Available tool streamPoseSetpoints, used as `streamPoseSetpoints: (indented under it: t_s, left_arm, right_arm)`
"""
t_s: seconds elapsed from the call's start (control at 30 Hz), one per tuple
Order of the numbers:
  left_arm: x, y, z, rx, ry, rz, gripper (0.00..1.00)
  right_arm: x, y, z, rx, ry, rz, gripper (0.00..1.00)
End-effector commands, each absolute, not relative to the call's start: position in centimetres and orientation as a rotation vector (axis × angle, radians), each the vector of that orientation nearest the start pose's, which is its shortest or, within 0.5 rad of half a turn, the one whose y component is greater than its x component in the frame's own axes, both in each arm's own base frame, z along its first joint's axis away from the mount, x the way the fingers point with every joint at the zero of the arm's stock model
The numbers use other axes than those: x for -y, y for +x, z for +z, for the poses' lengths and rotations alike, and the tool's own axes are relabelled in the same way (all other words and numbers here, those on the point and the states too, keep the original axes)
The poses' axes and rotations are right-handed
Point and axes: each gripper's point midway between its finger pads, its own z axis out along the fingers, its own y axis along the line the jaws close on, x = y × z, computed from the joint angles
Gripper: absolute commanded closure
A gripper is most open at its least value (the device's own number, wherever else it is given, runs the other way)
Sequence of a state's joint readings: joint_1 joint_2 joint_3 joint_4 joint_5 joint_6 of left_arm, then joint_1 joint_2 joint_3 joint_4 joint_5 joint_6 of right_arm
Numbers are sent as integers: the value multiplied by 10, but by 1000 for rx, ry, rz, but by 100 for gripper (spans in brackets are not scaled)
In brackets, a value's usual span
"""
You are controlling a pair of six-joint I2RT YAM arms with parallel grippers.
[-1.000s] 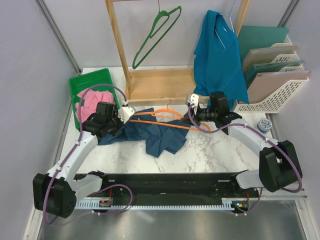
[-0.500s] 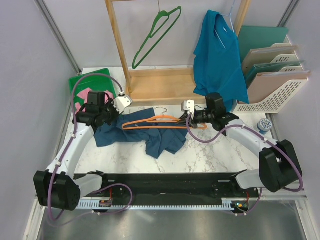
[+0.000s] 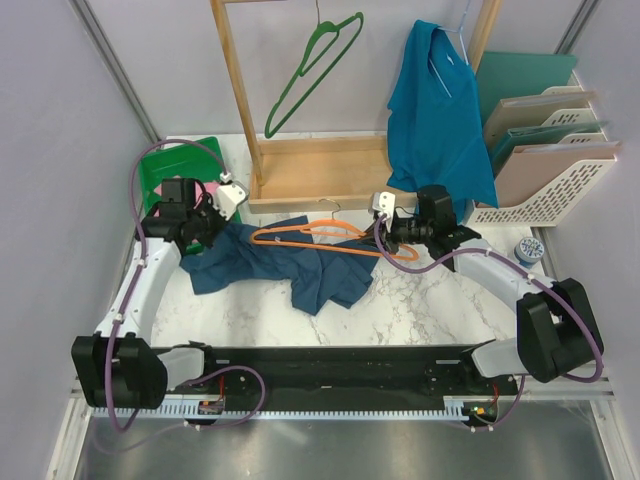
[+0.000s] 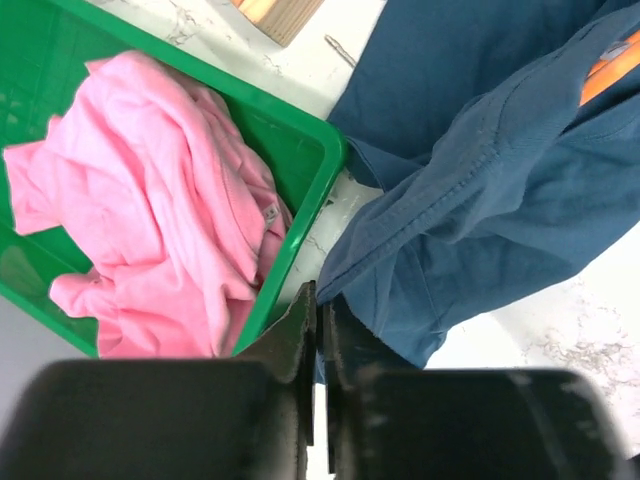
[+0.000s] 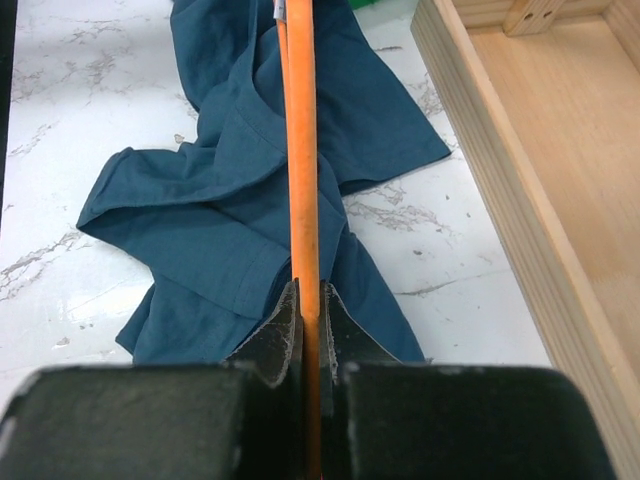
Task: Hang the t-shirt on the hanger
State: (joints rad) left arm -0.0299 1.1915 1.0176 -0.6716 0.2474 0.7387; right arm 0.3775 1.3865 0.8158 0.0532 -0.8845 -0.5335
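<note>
Both pairs of jaws are clenched: the left gripper [image 4: 317, 305] pinches an edge at the left end of a dark navy-blue cloth t-shirt [image 3: 320, 275], and the right gripper [image 5: 308, 295] clamps a bar of a thin orange triangular clothes hanger [image 5: 300, 150]. On the white marble table [image 3: 440, 300], the t-shirt lies crumpled at the centre, reaching left to a green plastic tray [image 4: 305, 215], with the hanger held in the air above its far part. Soft, light and floppy, the t-shirt will likely sag and bunch, so a hem or shoulder seam seems the best hold.
</note>
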Motion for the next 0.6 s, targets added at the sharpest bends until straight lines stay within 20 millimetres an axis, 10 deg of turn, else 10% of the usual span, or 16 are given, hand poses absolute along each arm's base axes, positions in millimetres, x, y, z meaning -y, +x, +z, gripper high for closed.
streamPoseSetpoints:
  t_s: [0.0, 0.3, 0.57]
  left_arm:
    - [37, 322, 183, -2151, 927, -54, 84]
    - [71, 280, 215, -2059, 893, -252, 56]
    - [89, 274, 175, -2177, 879, -277, 57]
  right_arm:
    - [-252, 294, 176, -1420, -1294, 829, 100]
    - [-255, 294, 180, -1409, -1266, 861, 100]
    - [-256, 293, 180, -1405, -1260, 868, 100]
